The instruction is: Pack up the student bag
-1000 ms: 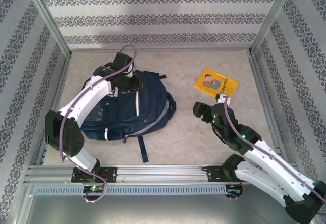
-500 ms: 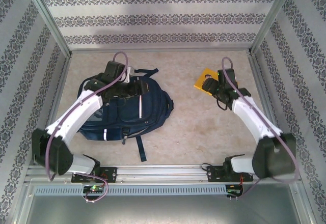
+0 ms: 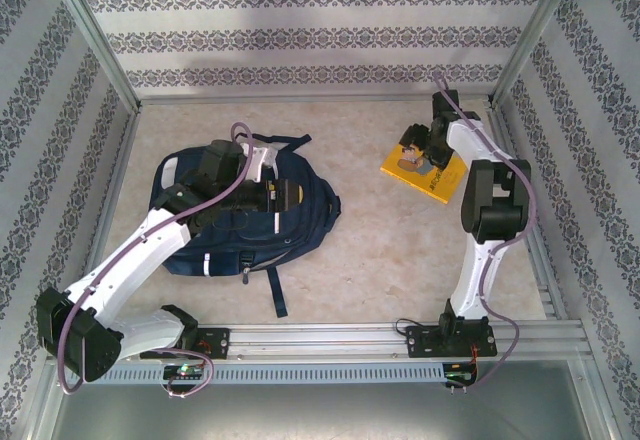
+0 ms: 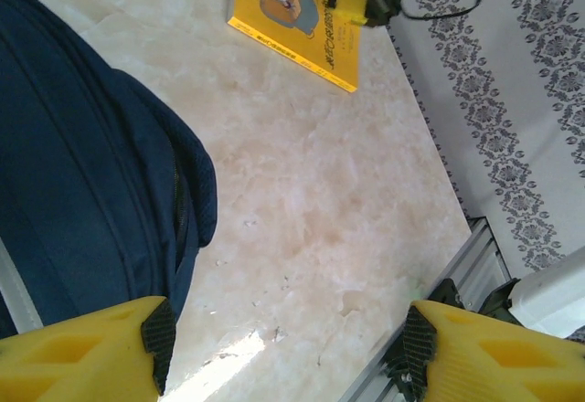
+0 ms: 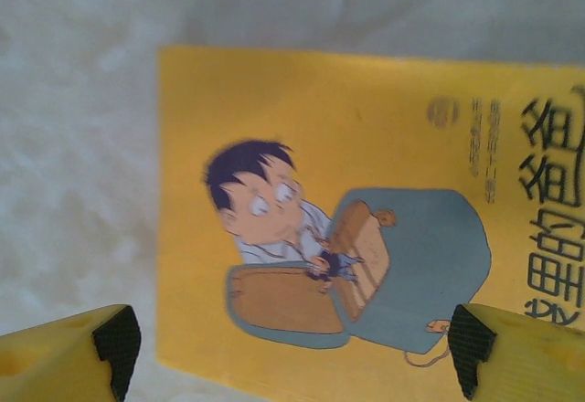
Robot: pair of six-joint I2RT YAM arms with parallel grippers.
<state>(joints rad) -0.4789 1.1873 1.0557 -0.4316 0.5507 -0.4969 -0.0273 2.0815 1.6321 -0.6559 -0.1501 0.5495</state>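
The right hand is hanging spread wide, holding nothing, directly over a yellow paperback with a cartoon boy on its cover. The book is lying flat on the tabletop beneath the hand, and the patterned wall is standing just beyond it. The likely trouble is the grasp. The book is thin and flat against the stone, so the descending fingertips may be pressing down on the cover or pushing it toward the wall rather than getting under an edge. A pinch on the cover alone could let the pages fan open.

The left hand is also spread and empty. The student bag is lying under and to one side of it, well apart from the book across bare tabletop. The left wrist view is showing a zip seam on the bag, but I cannot tell whether the mouth is open. With nothing holding the fabric, the book may be catching on a slack or narrow opening and sliding off the bag.
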